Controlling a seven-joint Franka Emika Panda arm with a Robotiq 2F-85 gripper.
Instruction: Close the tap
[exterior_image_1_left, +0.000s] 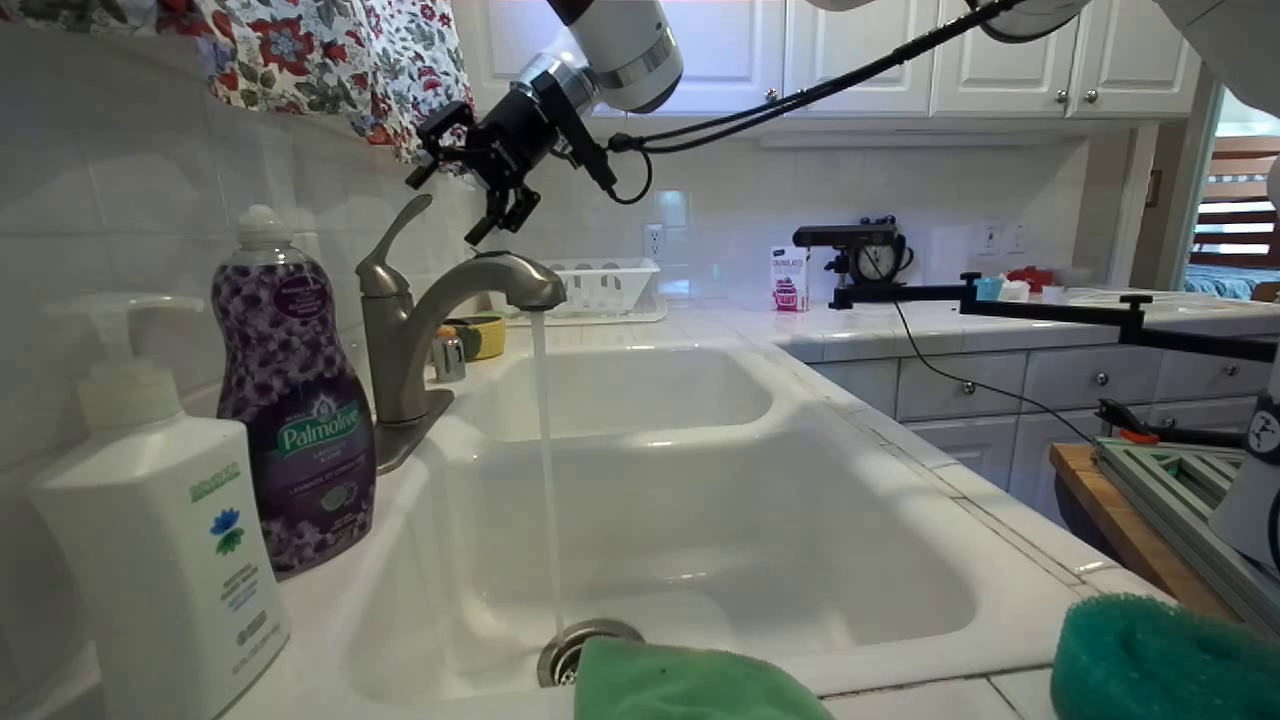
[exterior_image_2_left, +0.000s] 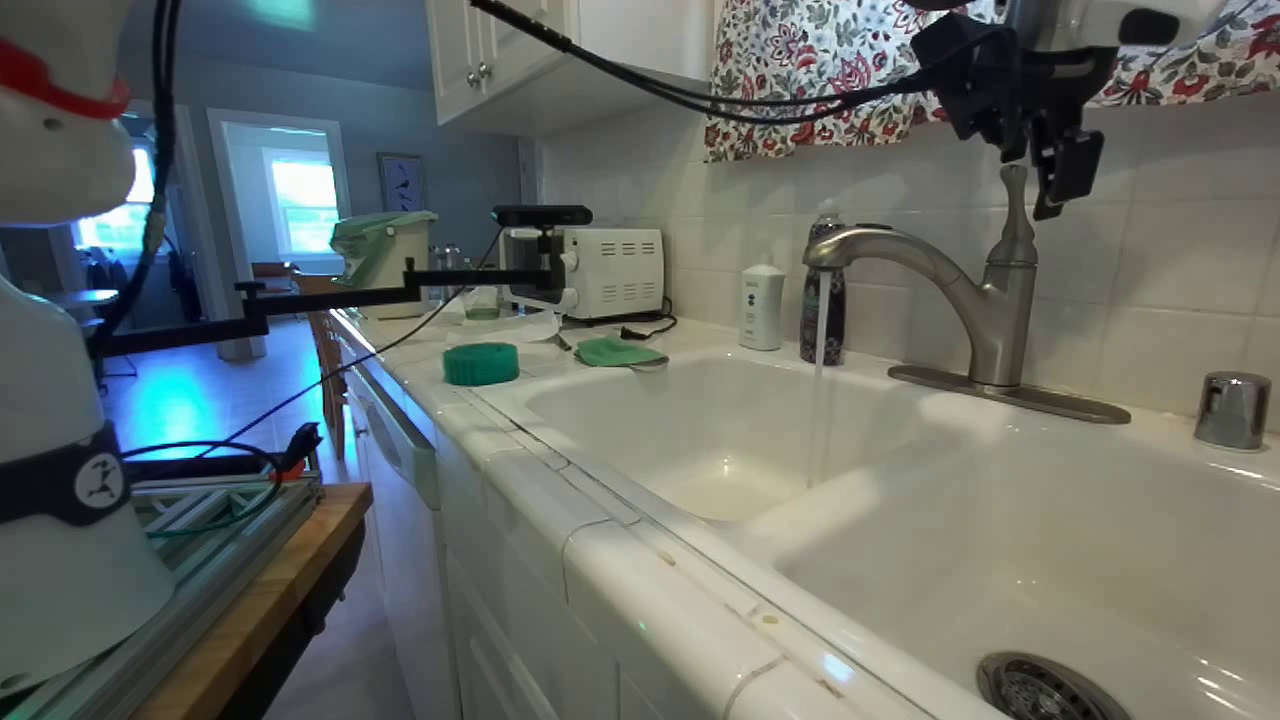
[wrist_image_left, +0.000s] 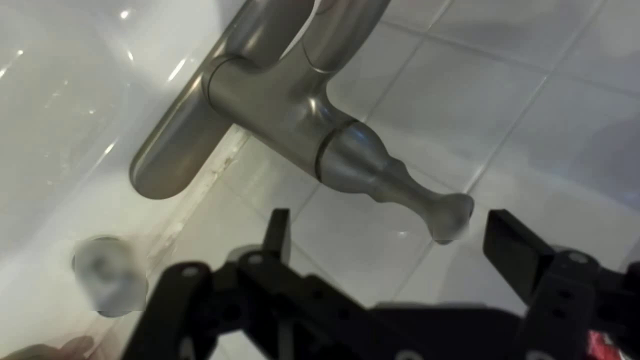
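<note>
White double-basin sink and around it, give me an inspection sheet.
Surface: white tiled counter, brownish marks along the front edge.
Job's things: brushed grey metal tap with arched spout, water running; lever pointing up.
Clutter: purple plastic soap bottle, white plastic pump dispenser, green cloth, teal sponge.
Grippers: black two-fingered gripper, open, empty, near the lever.
Cables: slim black cables hanging overhead, apart from the tap.
Surroundings: red-flowered fabric curtain, white panelled cabinets.
</note>
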